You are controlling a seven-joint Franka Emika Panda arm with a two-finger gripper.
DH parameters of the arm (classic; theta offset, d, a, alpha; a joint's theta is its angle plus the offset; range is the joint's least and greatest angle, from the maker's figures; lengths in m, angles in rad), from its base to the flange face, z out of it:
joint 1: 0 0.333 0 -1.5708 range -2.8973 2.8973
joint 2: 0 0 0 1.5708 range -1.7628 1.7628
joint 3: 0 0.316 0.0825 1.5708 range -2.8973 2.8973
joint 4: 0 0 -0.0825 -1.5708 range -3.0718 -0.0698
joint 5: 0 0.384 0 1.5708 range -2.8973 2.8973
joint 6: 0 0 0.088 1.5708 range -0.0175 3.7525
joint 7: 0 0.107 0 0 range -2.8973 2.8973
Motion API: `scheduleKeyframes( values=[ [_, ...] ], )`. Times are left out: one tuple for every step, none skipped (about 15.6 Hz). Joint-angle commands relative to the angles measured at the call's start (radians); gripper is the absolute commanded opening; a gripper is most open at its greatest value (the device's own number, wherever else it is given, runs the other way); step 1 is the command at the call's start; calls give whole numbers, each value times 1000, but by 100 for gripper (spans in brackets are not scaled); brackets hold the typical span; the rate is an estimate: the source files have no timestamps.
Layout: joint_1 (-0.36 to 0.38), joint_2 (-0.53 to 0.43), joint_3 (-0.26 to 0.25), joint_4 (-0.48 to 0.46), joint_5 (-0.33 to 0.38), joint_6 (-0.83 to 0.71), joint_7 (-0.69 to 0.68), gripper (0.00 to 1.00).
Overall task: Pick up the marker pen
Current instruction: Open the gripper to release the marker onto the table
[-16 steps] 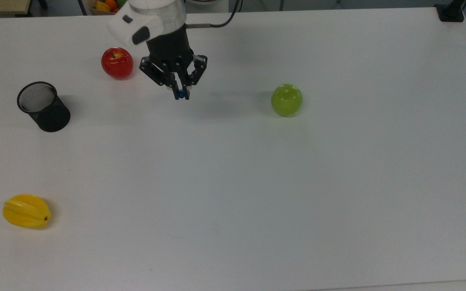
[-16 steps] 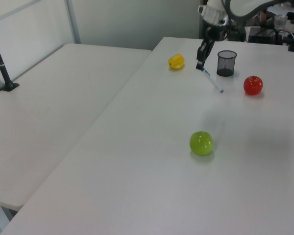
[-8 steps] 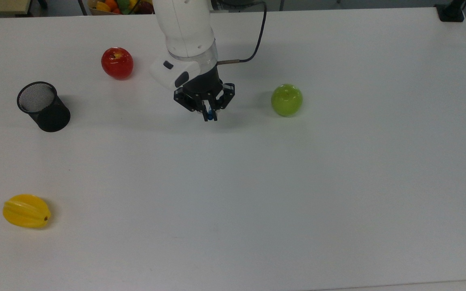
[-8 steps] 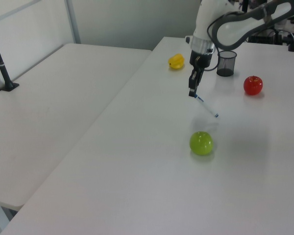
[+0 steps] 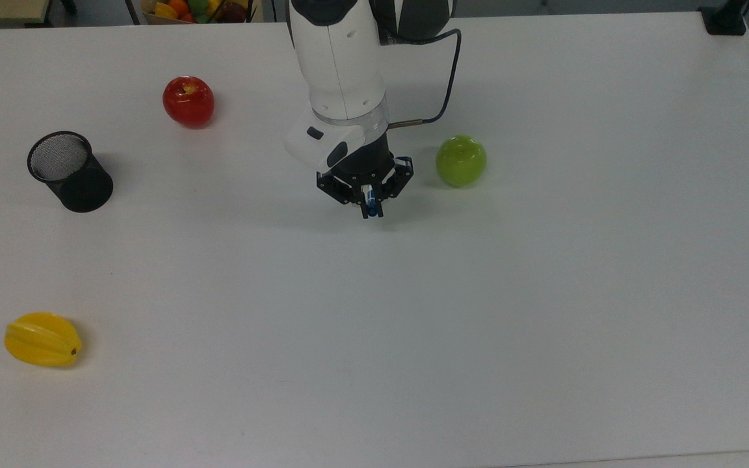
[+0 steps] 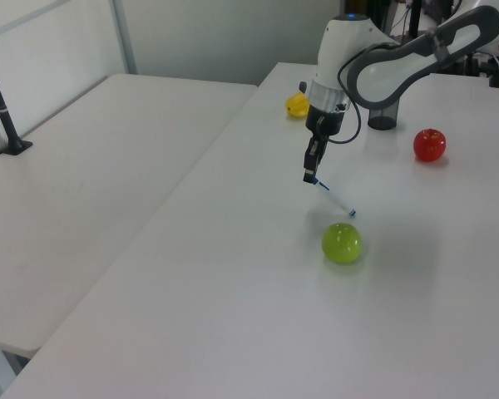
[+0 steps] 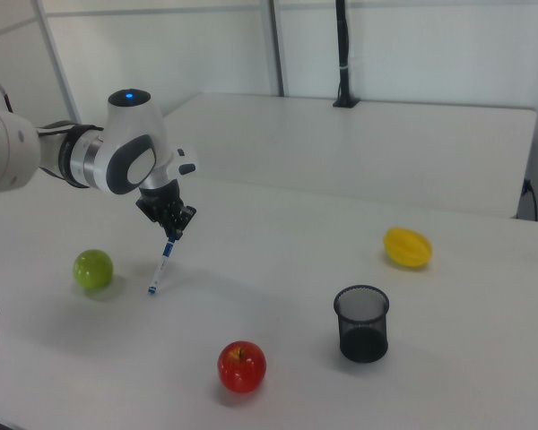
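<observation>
One arm, one grasp: the gripper (image 5: 370, 207) is pinched shut on the upper, blue-capped end of the marker pen (image 6: 333, 198); in the left view the pen hangs obliquely from the fingertips, its white barrel slanting down toward the left view's right, its lower blue tip close above the white table (image 5: 478, 325), just short of the green apple (image 6: 342, 243); whether that tip touches the surface cannot be told. In the right view the gripper (image 7: 172, 230) grips the pen (image 7: 160, 269) at its top, the barrel pointing down and slightly toward the right view's left, a faint shadow lying beneath it; in the top view the pen (image 5: 371, 208) appears foreshortened as a small blue and white spot between the fingers. Judged progress: the taking of the pen was accomplished earlier, and the tool has since carried it over and lowered it toward the table; what may remain is only to set it down and let it go, the task sentence naming no destination. Bystanders, all well apart from the grasp: the red apple (image 5: 188, 101); the black mesh cup (image 5: 70, 171), standing empty as far as the top view shows; the yellow starfruit (image 5: 43, 338); a box of fruit (image 5: 186, 9) beyond the table's far edge.
</observation>
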Motion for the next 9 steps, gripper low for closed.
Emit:
scheduleKeyframes(
  values=[
    [17, 37, 0, 10, -3, 69, 12, 44],
    [17, 45, 0, 10, -6, 80, 10, 65],
    [17, 45, -1, 10, -8, 94, 15, 78],
    [17, 44, -1, 10, -8, 96, 15, 88],
    [18, 39, -1, 10, -8, 96, 15, 100],
    [18, 30, -1, 12, -8, 93, 16, 100],
    [18, 12, -1, 10, -6, 83, 16, 100],
    [17, -13, -1, 7, -6, 74, 16, 100],
    [14, -37, -1, 4, -5, 54, 16, 100]
  ],
)
